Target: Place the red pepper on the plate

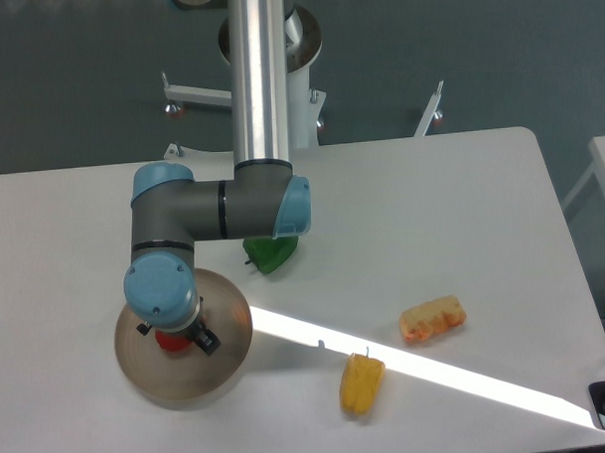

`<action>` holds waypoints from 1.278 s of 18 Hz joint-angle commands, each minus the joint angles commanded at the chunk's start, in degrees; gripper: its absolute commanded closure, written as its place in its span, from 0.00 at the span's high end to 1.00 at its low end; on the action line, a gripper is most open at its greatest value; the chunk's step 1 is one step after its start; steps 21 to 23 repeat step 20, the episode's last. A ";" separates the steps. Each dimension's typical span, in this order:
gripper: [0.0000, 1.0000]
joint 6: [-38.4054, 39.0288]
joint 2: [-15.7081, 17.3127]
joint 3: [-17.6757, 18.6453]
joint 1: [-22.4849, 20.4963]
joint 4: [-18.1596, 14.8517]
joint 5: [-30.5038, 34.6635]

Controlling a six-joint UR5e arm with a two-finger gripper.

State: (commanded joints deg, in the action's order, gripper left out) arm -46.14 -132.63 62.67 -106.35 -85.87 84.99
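The plate (223, 368) is a beige-grey disc at the front left of the table. The red pepper (170, 341) shows only as a small red patch over the plate's middle, just below the arm's blue-capped wrist (161, 288). That wrist hangs directly over the pepper and hides most of the gripper, but its dark fingertips show on either side of the pepper. I cannot tell whether the pepper rests on the plate or is held just above it.
A green pepper (273, 255) lies behind the plate, partly under the forearm. A yellow pepper (361, 383) sits at the front centre and an orange-yellow lumpy toy (433, 318) to its right. A bright sunlit stripe crosses the table.
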 joint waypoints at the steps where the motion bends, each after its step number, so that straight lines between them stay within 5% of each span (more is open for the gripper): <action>1: 0.98 -0.35 0.35 -0.09 -0.17 -0.09 0.00; 10: 0.99 -12.37 6.94 0.17 -10.61 -1.14 0.96; 15: 1.00 -20.63 7.82 -0.96 -16.85 0.09 4.12; 19: 1.00 -24.17 8.17 -0.35 -19.86 5.97 4.57; 23: 1.00 -24.17 8.17 -0.35 -20.65 6.67 4.83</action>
